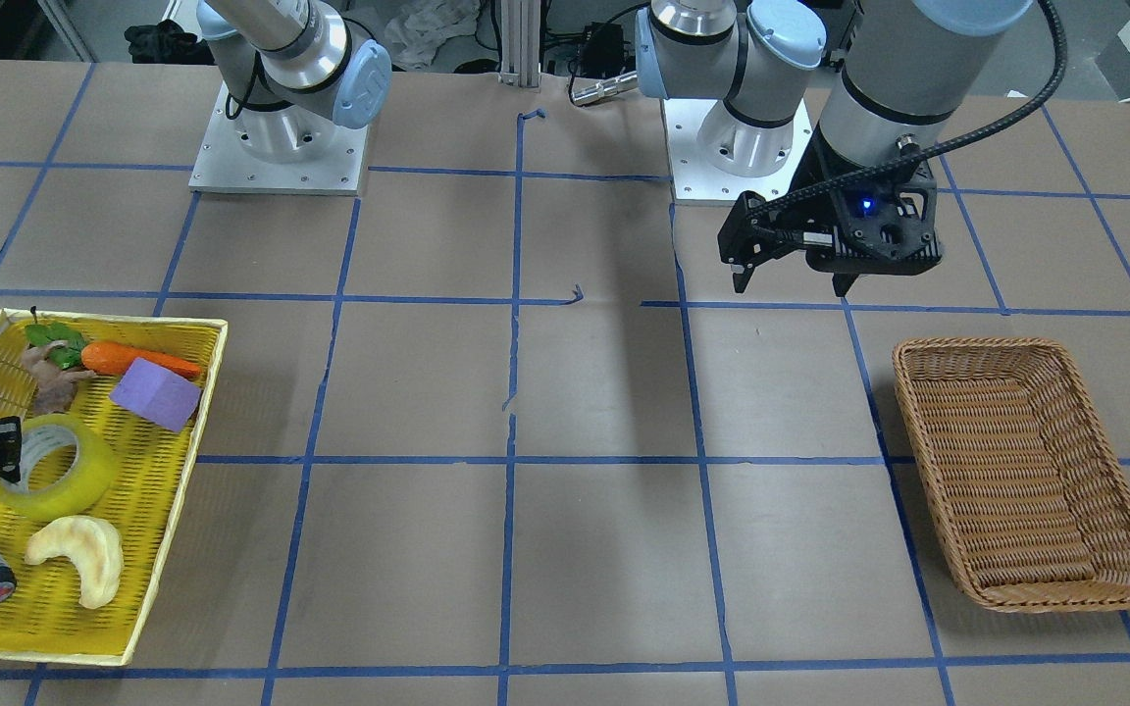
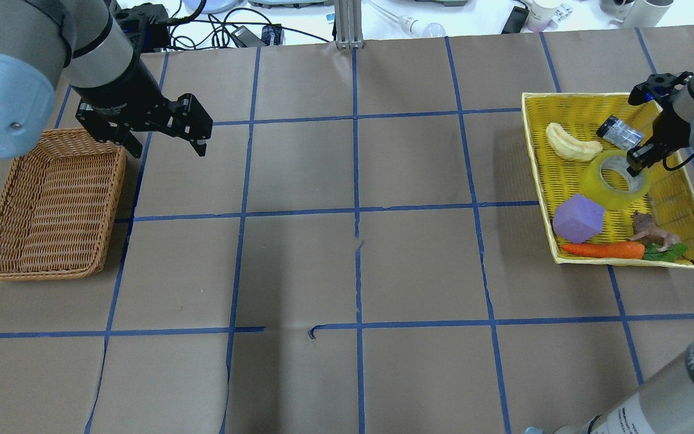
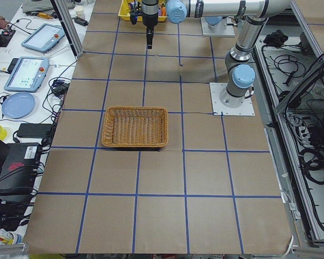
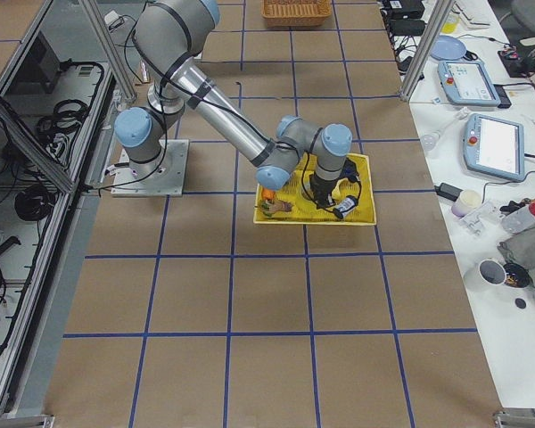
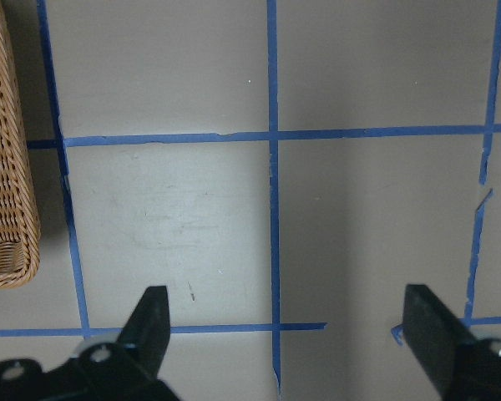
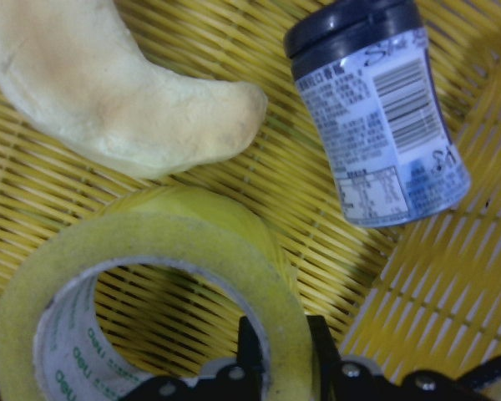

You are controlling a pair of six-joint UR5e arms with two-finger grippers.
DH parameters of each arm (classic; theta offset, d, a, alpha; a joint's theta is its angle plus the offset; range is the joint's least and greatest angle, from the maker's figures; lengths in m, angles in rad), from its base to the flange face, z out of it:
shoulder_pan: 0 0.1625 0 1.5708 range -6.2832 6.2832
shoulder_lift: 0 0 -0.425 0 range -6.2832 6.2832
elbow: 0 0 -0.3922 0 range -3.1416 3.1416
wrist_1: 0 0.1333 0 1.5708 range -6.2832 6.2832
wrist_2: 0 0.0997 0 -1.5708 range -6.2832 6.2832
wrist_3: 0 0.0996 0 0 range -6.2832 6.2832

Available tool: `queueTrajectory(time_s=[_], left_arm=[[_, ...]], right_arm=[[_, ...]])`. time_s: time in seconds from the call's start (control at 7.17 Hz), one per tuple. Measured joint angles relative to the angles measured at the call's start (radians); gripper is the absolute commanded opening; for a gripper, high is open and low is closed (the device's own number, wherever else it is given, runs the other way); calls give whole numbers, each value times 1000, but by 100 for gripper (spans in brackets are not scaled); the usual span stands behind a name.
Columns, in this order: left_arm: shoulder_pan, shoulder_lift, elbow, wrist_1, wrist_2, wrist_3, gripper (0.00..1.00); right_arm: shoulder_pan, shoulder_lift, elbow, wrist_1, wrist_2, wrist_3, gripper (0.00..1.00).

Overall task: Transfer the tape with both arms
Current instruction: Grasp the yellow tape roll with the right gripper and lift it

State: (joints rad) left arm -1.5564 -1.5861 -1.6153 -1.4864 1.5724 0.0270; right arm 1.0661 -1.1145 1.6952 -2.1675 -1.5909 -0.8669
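One tape (image 2: 595, 181), two pincers (image 2: 169, 149) (image 2: 635, 164), one wicker basket (image 2: 52, 199)

Pretty clearly a robotics lab, not anyone's home. The bench (image 2: 299, 271) is wrapped in brown paper with a blue tape grid (image 2: 356, 169) marked across it, and the left arm (image 3: 247, 35) and right arm (image 4: 223, 123) are each bolted down on a metal mounting plate (image 1: 222, 178). In the left side view a teach pendant (image 3: 27, 73) lies on the side table at 9 o'clock from the bench, with loose cables (image 3: 313, 156) piled at 3 o'clock. There's an aluminium frame post (image 2: 347, 24) at the bench's 12 o'clock edge in the overhead view, and a second pendant (image 4: 495, 147) at 3 o'clock in the right side view.
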Motion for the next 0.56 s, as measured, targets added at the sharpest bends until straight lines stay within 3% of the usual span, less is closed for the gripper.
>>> queueTrajectory(time_s=[0.28, 0.56], left_arm=[[1, 0, 0, 0, 1, 2, 100], [1, 0, 0, 2, 1, 4, 100]], right_arm=[[34, -51, -41, 64, 26, 44, 0], [148, -107, -123, 200, 34, 206, 0]])
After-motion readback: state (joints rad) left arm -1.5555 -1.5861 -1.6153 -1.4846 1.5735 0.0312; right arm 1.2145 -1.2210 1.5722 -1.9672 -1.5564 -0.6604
